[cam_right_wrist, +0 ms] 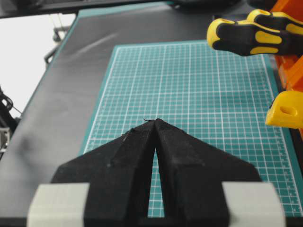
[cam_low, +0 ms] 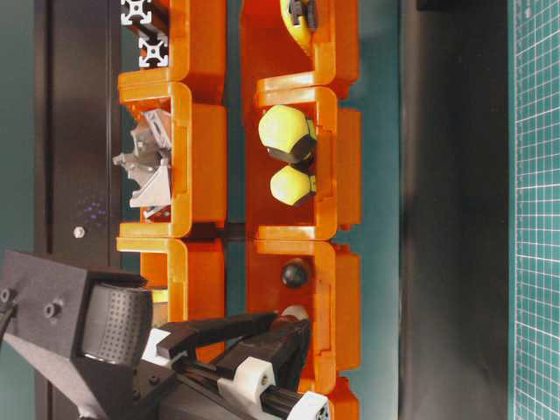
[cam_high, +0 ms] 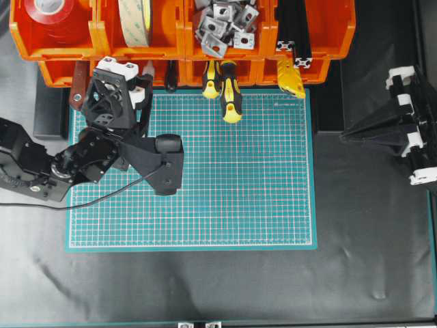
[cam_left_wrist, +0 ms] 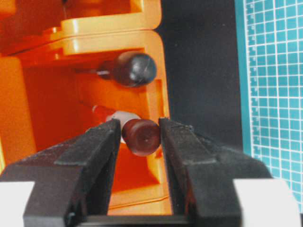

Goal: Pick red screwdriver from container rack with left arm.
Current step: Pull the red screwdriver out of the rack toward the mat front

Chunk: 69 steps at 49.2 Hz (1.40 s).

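Note:
The red screwdriver (cam_left_wrist: 142, 137) lies in a lower bin of the orange container rack (cam_left_wrist: 156, 61), its dark red butt toward me and a white band behind it. In the left wrist view both black fingers of my left gripper (cam_left_wrist: 140, 126) are at the sides of that butt, but it is not yet shut on it. From table level the left gripper (cam_low: 293, 322) reaches into the rack's (cam_low: 346, 175) bottom-row bin. My right gripper (cam_right_wrist: 155, 120) hangs shut and empty at the right side (cam_high: 345, 134), far from the rack (cam_high: 177, 41).
A black-handled tool (cam_left_wrist: 135, 68) sits in the same bin just above the red one. Two yellow-and-black screwdrivers (cam_high: 231, 92) stick out over the green mat (cam_high: 225, 178). A broad dark-red handle (cam_high: 78, 85) and a yellow part (cam_high: 291, 78) also protrude. Metal brackets (cam_high: 222, 24) fill an upper bin.

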Each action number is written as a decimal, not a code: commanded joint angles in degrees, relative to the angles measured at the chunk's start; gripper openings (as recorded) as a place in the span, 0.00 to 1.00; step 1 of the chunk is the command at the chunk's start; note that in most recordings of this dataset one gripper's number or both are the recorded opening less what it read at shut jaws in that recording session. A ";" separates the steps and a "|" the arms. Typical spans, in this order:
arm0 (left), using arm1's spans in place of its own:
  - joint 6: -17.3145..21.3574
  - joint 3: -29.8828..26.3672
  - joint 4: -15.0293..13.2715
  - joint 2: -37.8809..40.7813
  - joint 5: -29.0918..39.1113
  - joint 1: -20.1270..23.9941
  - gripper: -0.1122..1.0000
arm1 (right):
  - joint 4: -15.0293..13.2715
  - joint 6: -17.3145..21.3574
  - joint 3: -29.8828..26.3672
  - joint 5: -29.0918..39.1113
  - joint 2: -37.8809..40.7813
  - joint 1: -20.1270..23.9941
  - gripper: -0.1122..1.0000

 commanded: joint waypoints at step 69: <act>6.06 -14.24 0.26 0.35 -1.32 -25.84 0.32 | 1.49 4.83 -5.80 0.88 -6.68 -1.23 0.10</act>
